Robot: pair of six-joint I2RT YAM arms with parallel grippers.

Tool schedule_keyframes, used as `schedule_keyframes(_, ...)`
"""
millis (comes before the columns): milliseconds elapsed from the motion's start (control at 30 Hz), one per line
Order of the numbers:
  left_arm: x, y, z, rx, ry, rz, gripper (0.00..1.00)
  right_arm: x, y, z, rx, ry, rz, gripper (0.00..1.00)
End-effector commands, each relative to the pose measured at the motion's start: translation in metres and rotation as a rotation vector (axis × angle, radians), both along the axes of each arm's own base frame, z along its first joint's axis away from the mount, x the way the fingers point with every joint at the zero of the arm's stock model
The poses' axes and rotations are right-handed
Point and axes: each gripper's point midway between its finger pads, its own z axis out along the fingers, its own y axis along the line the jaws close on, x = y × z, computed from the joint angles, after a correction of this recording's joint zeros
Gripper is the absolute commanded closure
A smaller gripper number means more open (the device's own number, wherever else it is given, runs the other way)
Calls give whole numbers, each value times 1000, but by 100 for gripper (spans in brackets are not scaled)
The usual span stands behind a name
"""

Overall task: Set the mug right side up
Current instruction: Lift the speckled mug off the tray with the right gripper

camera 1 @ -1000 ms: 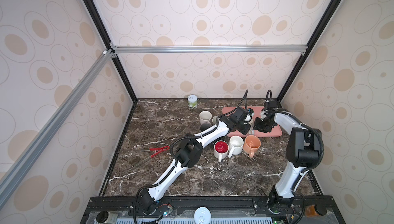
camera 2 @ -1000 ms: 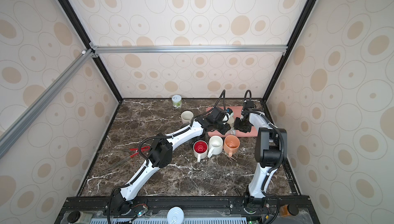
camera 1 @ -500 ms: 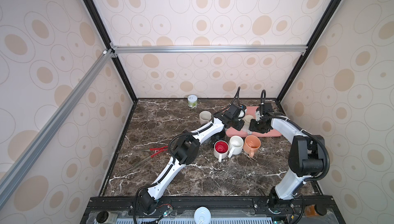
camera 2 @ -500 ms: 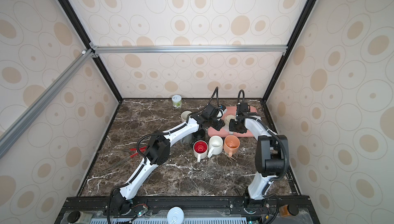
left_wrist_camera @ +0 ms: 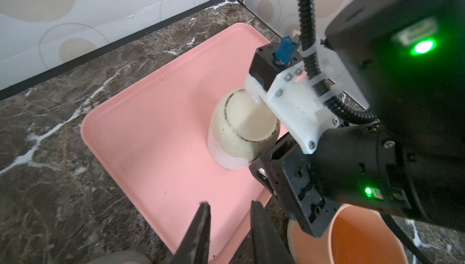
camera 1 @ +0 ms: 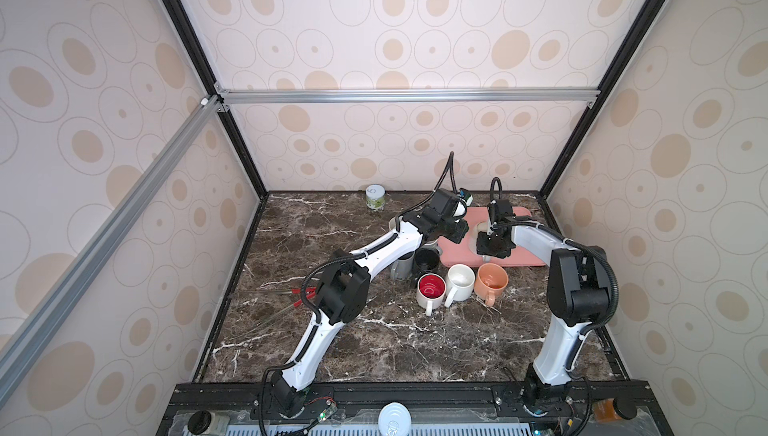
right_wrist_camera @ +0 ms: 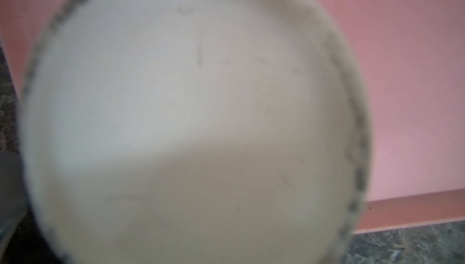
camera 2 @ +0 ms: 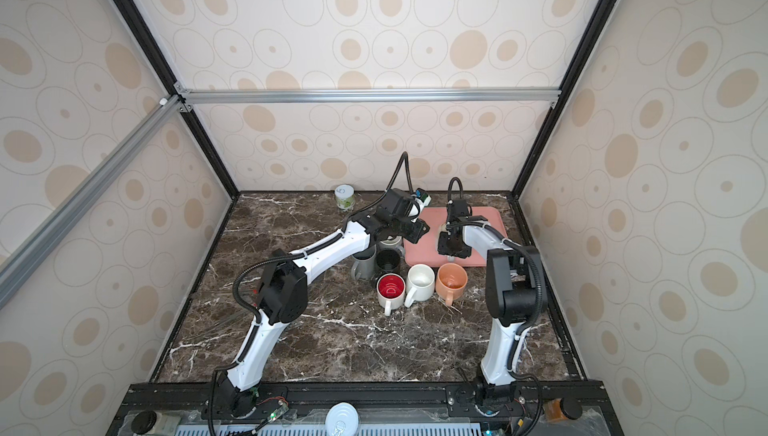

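Mug [left_wrist_camera: 241, 129] still stands upside down on the pink tray [left_wrist_camera: 151, 124] at far right, but the right tool [camera 1: 491, 248] has closed in over it, its grip impossible to tell, while the left tool [left_wrist_camera: 229, 205], narrowly parted and empty, has backed off leftward, so the flip likely falls to the right arm.

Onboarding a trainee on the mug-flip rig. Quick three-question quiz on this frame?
1. True or false: the mug stands base up.
2. The mug sits: A on the tray; B on bare marble; C inside another cup.
3. Fill in: the left gripper, jaws apart, holds ____.

Key: 1 true. 2 A. 3 nothing.
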Motion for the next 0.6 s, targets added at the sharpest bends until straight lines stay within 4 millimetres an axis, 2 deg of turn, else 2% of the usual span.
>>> schedule_keyframes(0, 7, 12, 25, -24, -60, 17, 71, 13, -5, 3, -42, -21, -7, 58)
schedule_keyframes(333, 21, 35, 26, -23, -58, 60, 71, 25, -11, 7, -107, -37, 34, 84)
schedule_keyframes(467, 23, 39, 31, -25, -64, 71, 71, 29, -10, 16, -107, -59, 51, 96)
schedule_keyframes(567, 24, 42, 35, -26, -72, 76, 71, 31, -8, 27, -109, -87, 62, 99)
